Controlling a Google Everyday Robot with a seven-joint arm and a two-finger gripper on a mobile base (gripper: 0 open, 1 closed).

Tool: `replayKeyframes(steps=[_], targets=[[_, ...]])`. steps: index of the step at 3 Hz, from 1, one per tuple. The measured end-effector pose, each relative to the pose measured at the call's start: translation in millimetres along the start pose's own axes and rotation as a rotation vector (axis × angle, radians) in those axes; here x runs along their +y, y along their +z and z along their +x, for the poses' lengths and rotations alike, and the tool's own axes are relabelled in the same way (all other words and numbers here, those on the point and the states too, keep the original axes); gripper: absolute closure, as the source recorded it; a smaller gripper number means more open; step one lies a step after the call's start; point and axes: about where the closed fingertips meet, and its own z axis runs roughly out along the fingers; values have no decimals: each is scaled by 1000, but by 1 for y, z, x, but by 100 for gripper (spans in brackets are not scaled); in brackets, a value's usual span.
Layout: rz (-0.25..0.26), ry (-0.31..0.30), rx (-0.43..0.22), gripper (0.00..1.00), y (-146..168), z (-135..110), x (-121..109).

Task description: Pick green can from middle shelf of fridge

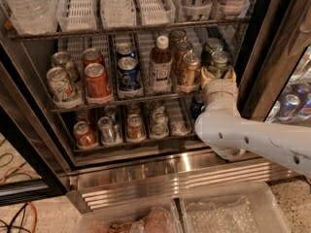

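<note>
The green can [219, 62] stands at the front of the rightmost lane of the middle shelf [121, 101] in the open fridge [253, 52]. A second green can [211, 46] stands right behind it. My gripper [217, 74] reaches in from the right on a white arm. Its pale fingers [205, 75] hug the lower part of the front green can on both sides, and the can rests on the shelf. The can's base is hidden by the wrist.
On the same shelf stand brown-gold cans [188, 68], a bottle [160, 64], blue cans [128, 73], red cans [97, 79] and pale cans [60, 83]. More cans [134, 126] fill the lower shelf. The steel base strip [160, 171] and clear bins [228, 210] lie below. The dark door frame [277, 57] stands close at the right.
</note>
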Motion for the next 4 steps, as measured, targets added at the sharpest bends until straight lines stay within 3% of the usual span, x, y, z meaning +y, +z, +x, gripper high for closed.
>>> replayKeyframes(steps=[3, 4], targets=[[-48, -4, -80, 100, -17, -42, -7], [-125, -18, -87, 100, -46, -48, -4]])
